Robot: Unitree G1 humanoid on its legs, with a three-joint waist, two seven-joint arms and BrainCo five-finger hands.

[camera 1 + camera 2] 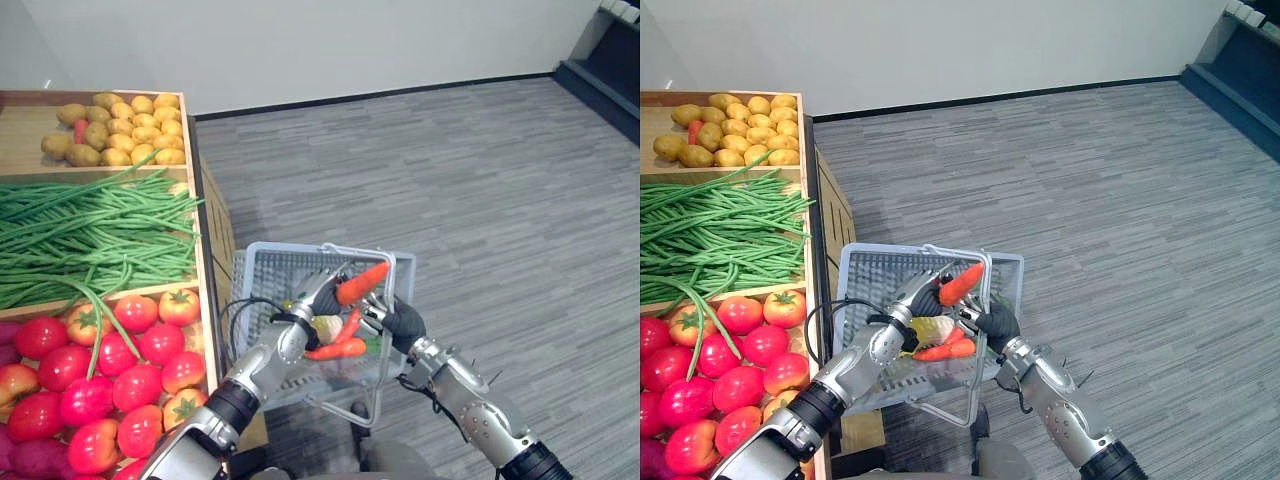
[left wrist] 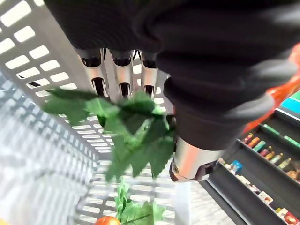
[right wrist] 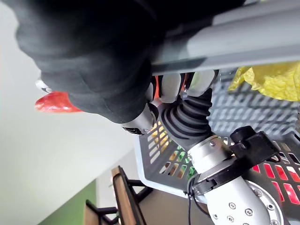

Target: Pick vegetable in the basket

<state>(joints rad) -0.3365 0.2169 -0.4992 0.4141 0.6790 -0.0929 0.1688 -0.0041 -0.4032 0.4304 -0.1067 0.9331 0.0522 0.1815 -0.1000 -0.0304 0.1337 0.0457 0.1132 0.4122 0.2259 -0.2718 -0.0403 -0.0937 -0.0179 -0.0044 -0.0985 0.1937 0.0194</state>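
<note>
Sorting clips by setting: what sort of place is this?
Probably a grocery store's produce section, perhaps staged: wooden bins of potatoes, green beans and tomatoes, a grey shopping basket, stocked shelves beyond.

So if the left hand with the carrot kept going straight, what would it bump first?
Probably the basket's slotted wall: the left hand, curled round the carrot, points at it. Depth is unclear, though.

Grey plastic basket (image 1: 268, 266) – wooden stand (image 1: 207, 300)
</note>
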